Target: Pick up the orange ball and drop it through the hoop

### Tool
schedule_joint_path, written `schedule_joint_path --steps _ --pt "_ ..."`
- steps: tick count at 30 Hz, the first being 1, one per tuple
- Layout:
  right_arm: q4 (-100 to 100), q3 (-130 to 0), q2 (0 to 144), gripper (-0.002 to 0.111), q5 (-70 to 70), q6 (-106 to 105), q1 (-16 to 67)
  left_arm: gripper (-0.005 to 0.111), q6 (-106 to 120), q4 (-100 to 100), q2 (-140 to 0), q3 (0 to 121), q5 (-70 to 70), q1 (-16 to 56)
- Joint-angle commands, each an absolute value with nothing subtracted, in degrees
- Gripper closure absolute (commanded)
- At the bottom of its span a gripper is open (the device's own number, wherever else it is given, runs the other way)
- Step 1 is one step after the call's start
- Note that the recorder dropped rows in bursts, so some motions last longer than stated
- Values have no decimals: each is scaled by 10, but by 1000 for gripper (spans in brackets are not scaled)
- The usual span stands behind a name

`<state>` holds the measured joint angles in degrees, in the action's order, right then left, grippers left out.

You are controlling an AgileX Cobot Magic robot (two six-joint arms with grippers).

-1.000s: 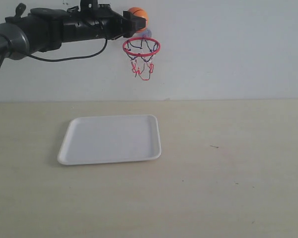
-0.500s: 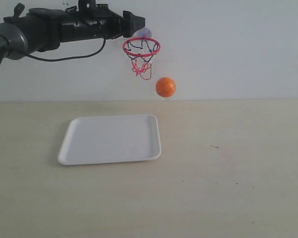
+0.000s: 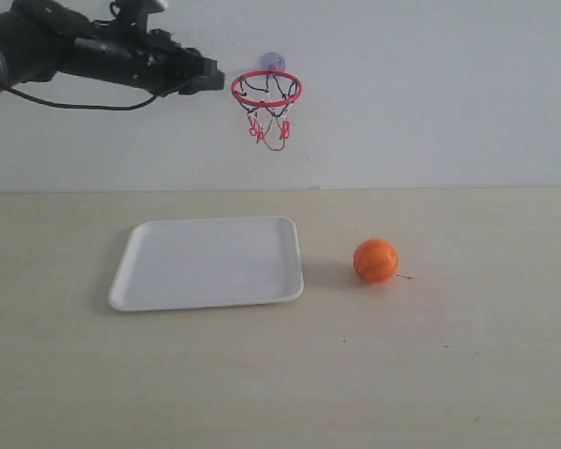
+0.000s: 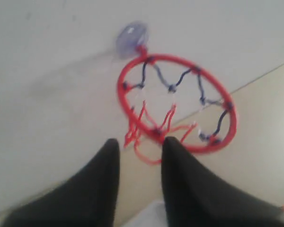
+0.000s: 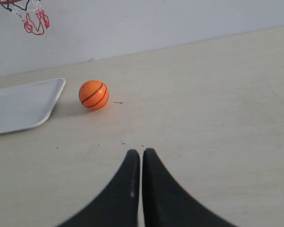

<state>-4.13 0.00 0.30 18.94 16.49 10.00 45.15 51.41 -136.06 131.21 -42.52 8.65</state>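
Observation:
The orange ball (image 3: 375, 260) is still moving over the table just right of the white tray (image 3: 168, 281); the right wrist view shows the ball (image 5: 93, 94) with black seams. High on the wall hangs the hoop (image 3: 266, 89), red ring and net under a bluish suction cup. In the left wrist view the hoop (image 4: 227, 123) sits just beyond the fingertips. My left gripper (image 3: 210, 77) hovers left of the ring, open and empty, and the left gripper (image 4: 139, 142) shows a gap between its black fingers. My right gripper (image 5: 141, 152) is shut, low over the table, short of the ball.
The white tray's corner (image 5: 47, 94) lies next to the ball in the right wrist view. The pale wall (image 3: 430, 94) stands behind the table's far edge. Bare tabletop (image 3: 467, 355) spreads right of and in front of the ball.
The ball left the left gripper above the ring, fell past the net and is now still moving over the table right of the tray. The left arm has pulled back leftward from the hoop.

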Motion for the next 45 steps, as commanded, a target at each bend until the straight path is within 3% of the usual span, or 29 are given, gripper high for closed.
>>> schedule_joint_path --steps 1,9,15,23,45 --pt "-46 0 0 107 185 164 97 103 336 452 -1355 1306 -553 49" --pt "-46 0 0 107 185 164 97 103 265 452 -1336 1251 -684 16" --pt "-46 0 0 107 185 164 97 103 277 452 -1255 1116 -638 16" --pt "-46 0 0 107 185 164 97 103 323 457 -1030 798 -493 16" --pt "-46 0 0 107 185 164 97 103 346 598 -506 394 -507 16"
